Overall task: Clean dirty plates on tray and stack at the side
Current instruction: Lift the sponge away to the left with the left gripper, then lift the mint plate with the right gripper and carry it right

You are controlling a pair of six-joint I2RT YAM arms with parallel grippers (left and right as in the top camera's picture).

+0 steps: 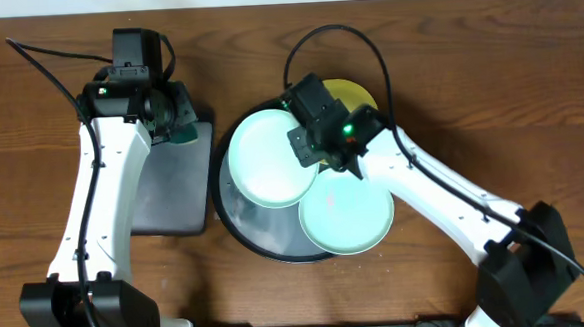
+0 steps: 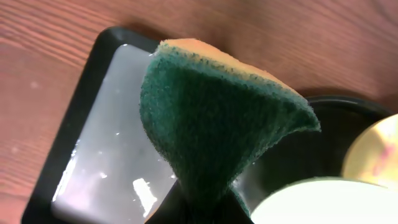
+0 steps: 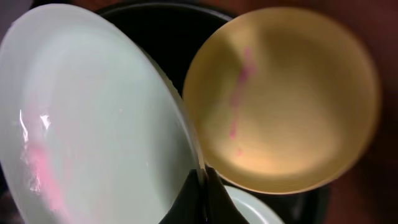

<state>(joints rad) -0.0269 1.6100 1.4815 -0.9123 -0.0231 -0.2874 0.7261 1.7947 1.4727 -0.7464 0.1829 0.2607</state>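
The round black tray [image 1: 237,221] holds a mint-green plate [image 1: 347,213] at the front right and a yellow plate [image 1: 359,95] at the back, streaked pink in the right wrist view [image 3: 280,99]. My right gripper [image 1: 317,154] is shut on the rim of the other mint-green plate [image 1: 267,157], holding it tilted over the tray's left part; it has a pink smear [image 3: 93,124]. My left gripper [image 1: 175,125] is shut on a green and yellow sponge [image 2: 211,118] above the rectangular tray.
A smaller rectangular black tray [image 1: 173,195] with wet shine [image 2: 112,162] lies left of the round tray. Wood table [image 1: 467,64] surrounds both. Cables arch over the back of the round tray.
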